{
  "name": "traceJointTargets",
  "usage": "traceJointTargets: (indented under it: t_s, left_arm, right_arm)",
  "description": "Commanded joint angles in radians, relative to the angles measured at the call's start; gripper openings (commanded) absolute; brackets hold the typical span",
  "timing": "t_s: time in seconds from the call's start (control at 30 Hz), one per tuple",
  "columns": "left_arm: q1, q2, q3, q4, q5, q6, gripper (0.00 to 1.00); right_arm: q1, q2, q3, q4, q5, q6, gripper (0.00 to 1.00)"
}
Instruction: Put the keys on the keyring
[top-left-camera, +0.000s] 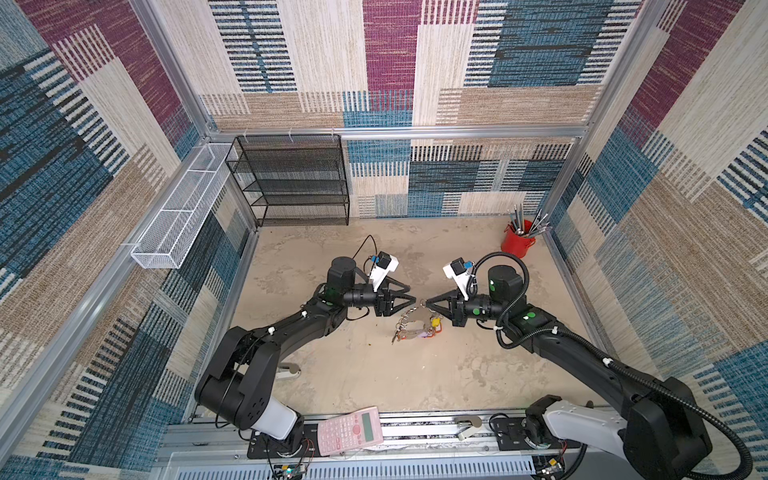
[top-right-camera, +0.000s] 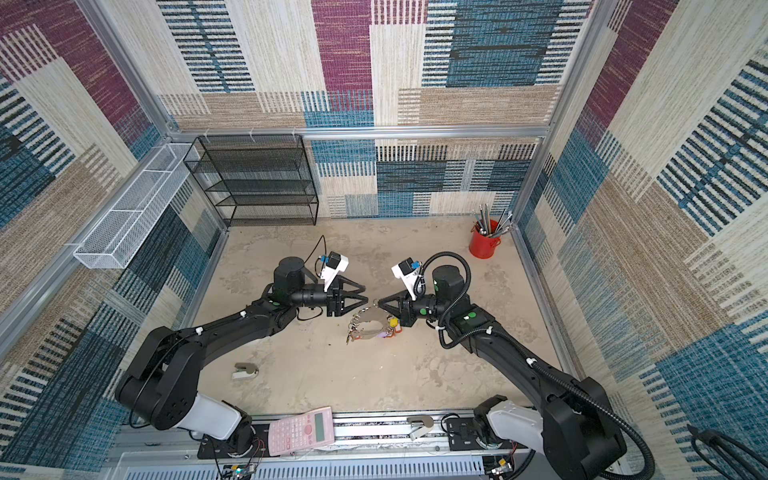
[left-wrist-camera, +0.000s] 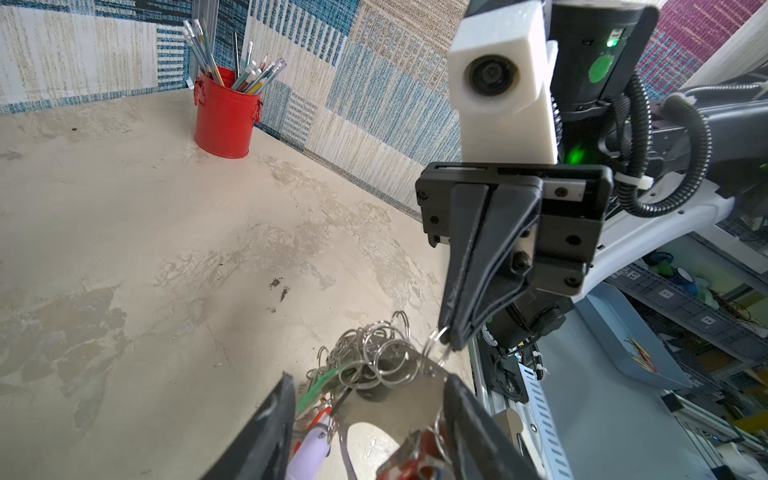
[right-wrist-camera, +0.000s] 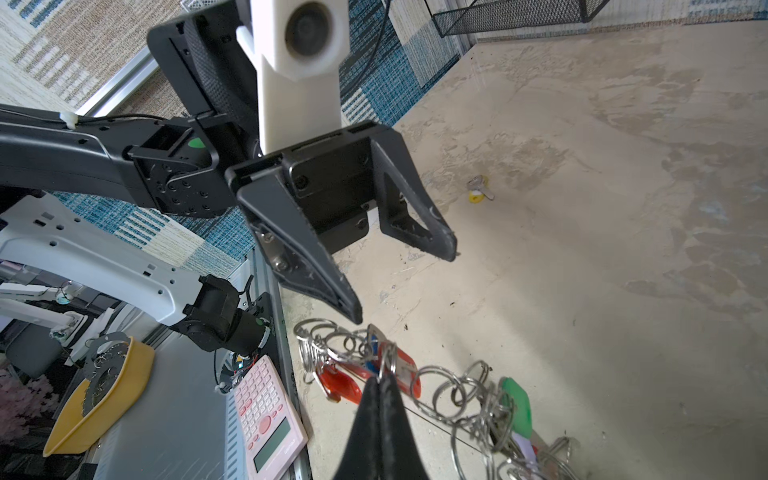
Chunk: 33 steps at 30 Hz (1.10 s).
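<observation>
1. Calculator (top-left-camera: 350, 430): pink, lying on the metal rail at the near edge, between the 2 arm bases.
2. Tabletop (top-left-camera: 374, 386): pale, mottled, stone-look surface.
3. Keyring (top-left-camera: 415, 322): large flat grey ring mid-tabletop, between the 2 grippers. It is hung with many small silver rings and with red, green, lilac and yellow tags. I cannot tell whether it rests on the tabletop or is lifted off it.
4. Right gripper (top-left-camera: 426, 304): jaws together, pinching 1 small silver ring on the keyring's far edge.
5. Left gripper (top-left-camera: 412, 293): jaws apart and holding nothing, tips just beside the right gripper's tips. In the left wrist view the 2 fingers (left-wrist-camera: 274, 415) straddle the keyring's grey plate.
6. Keys (right-wrist-camera: 478, 191): tiny silver set with a yellow tag, lying loose on the tabletop. In the right wrist view they are beyond the left gripper and well apart from the keyring.
7. Red cup (top-left-camera: 517, 243): upright in the far right corner, filled with pencils and pens.
8. Black mesh shelf (top-left-camera: 291, 183): stands against the back wall, far left.
9. White wire basket (top-left-camera: 178, 208): long, fixed to the left wall rail.
</observation>
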Motion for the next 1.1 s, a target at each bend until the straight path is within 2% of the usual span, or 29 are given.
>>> traceJointTargets:
  t_s: [0.0, 0.13, 0.33, 0.7, 1.07]
  left_arm:
    - [0.004, 0.016, 0.015, 0.011, 0.053, 0.023, 0.52]
    - [0.005, 0.023, 0.024, -0.003, 0.129, 0.039, 0.45]
    - [-0.001, 0.030, 0.061, -0.091, 0.168, 0.083, 0.39]
    - [-0.031, 0.045, 0.100, -0.176, 0.166, 0.141, 0.34]
    - [-0.052, 0.054, 0.104, -0.172, 0.184, 0.131, 0.20]
  right_arm:
    - [0.000, 0.004, 0.002, 0.055, -0.032, 0.000, 0.00]
    - [0.001, 0.010, 0.007, 0.061, -0.048, 0.001, 0.00]
    - [0.002, 0.017, 0.004, 0.070, -0.058, 0.003, 0.00]
    - [0.002, 0.016, -0.006, 0.092, -0.072, 0.012, 0.00]
    - [0.003, 0.022, -0.011, 0.098, -0.065, 0.015, 0.00]
